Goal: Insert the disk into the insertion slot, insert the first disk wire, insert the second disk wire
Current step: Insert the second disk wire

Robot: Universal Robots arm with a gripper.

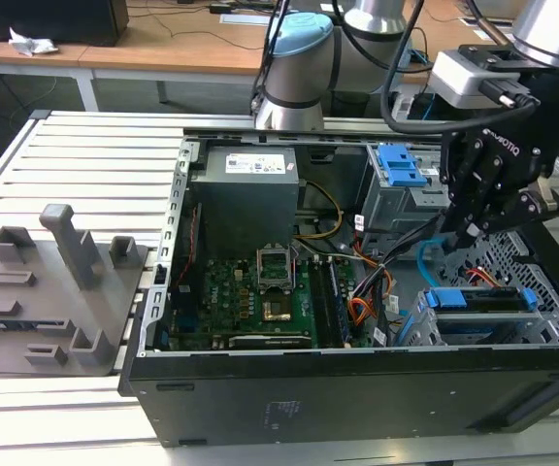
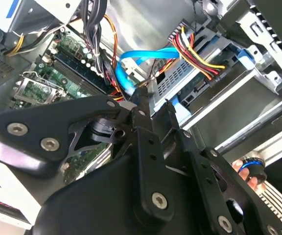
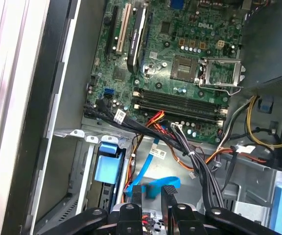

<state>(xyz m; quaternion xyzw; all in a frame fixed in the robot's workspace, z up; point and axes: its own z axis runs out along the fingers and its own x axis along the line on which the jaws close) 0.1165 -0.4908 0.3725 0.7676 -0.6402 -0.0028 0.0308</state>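
With the disk (image 1: 481, 299) already seated in the insertion slot (image 1: 425, 325) at the exterior view's right, the gripper (image 3: 153, 193) is seen part open over the flat blue wire (image 2: 146, 56), judged light and limp, best pinched at its stiff plug.

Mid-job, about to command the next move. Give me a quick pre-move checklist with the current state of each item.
1. disk in the insertion slot: ok, its blue frame sits in the cage.
2. gripper positioned at the blue wire: ok, right in front of it.
3. Blue wire held: cannot tell.
4. Blue wire plugged into the disk: cannot tell, the end is hidden.
5. red-yellow wire bundle clear of the gripper: not ok, it runs close by.
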